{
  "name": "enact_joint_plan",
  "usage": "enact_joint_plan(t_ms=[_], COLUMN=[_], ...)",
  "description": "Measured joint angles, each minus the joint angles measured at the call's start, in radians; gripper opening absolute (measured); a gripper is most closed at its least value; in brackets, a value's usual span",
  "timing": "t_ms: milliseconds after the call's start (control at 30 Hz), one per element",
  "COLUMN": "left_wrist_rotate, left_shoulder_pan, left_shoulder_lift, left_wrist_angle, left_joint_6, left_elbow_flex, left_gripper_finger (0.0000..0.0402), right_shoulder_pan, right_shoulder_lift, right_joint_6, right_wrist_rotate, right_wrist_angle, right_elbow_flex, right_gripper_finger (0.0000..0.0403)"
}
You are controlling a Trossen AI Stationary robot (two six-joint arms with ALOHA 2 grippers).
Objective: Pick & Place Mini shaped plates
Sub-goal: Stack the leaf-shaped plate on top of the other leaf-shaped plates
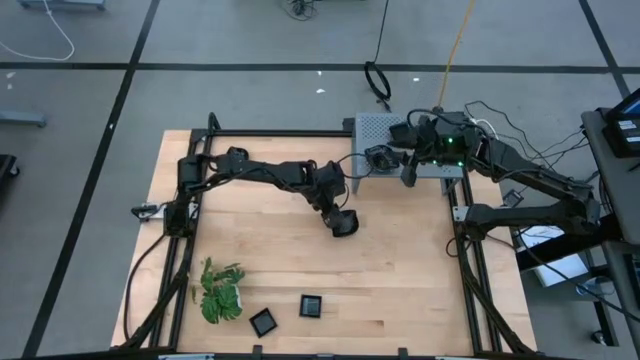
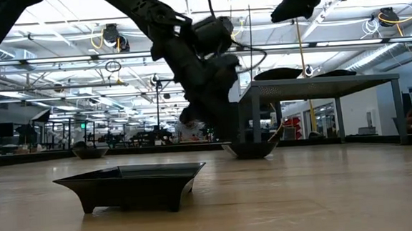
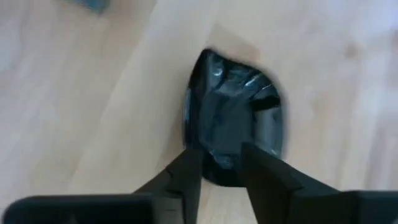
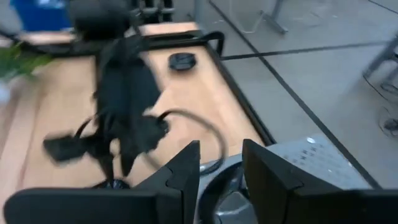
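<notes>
the left hand (image 1: 343, 222) is down at the middle of the table (image 1: 400, 290), its fingers parting just above a small glossy black plate (image 3: 236, 121); the left wrist view shows both fingertips (image 3: 189, 171) straddling the near edge with a gap between them, so it looks let go, the plate on the wood. two more square plates (image 1: 263, 321) and (image 1: 311, 305) lie near the front edge, just beside the green plant (image 1: 220, 292), well apart from the one just released.

judging by the look, these dishes are light, stiff and slick. a shiny moulded surface gives little friction, so the thin rim is the place to grip, one finger inside the bowl and one outside. a shallow hold could let it swivel or slip.

the right hand (image 1: 408, 172) hangs over the grey perforated box (image 1: 380, 127) at the far edge, away from the plant; its fingers stand a little apart with nothing between them in its wrist view.

the low view alone shows the footed profile of a square plate (image 2: 130, 186) and a plate's underside below the left hand. the high view alone gives the layout. only the left wrist view shows the gap between the left fingers.
</notes>
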Motion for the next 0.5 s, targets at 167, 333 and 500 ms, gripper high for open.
enact_joint_plan(t_ms=[167, 333, 500], left_wrist_rotate=[0.018, 0.007, 0.003], left_shoulder_pan=[0.029, 0.054, 0.07], left_shoulder_lift=[-0.085, -0.201, -0.335], left_wrist_angle=[-0.091, -0.185, -0.211], left_joint_6=[0.075, 0.085, 0.079], left_elbow_flex=[0.0, 0.0, 0.0], left_gripper_finger=[0.0147, 0.016, 0.0161], right_shoulder_pan=[0.06, 0.121, 0.186], right_shoulder_lift=[0.012, 0.041, 0.075], right_joint_6=[-0.111, -0.134, -0.137], right_wrist_rotate=[-0.092, -0.212, -0.203], right_wrist_angle=[-0.034, 0.0, 0.144], right_elbow_flex=[0.0, -0.039, -0.166], right_gripper_finger=[0.0106, 0.0096, 0.0094])
